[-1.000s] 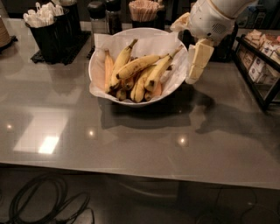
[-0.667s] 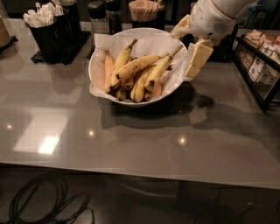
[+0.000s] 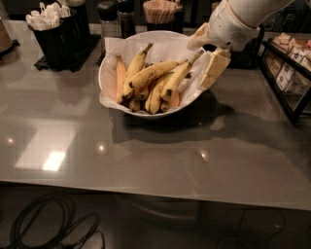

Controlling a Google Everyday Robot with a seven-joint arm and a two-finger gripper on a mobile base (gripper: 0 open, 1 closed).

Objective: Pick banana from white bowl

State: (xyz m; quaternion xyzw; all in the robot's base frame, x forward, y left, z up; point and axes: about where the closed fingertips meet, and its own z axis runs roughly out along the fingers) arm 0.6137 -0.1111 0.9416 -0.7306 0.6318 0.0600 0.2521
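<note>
The white bowl, lined with crinkled white paper, stands at the middle back of the grey table and holds several bananas. The plump yellow banana lies on the right of the pile, its thin stem pointing up and right towards the rim and its dark tip down in the pile. My gripper hangs at the bowl's right rim, just beyond that stem. It is open and empty, with one cream finger lower and outside the rim and the other higher by the paper.
A black caddy of white utensils stands at the back left. Shakers and a cup of sticks stand behind the bowl. A black wire rack of packets is at the right edge. Cables lie on the floor in front.
My gripper has shifted slightly left, closer to the bowl's right rim and the banana's stem. The bowl and bananas have not moved.
</note>
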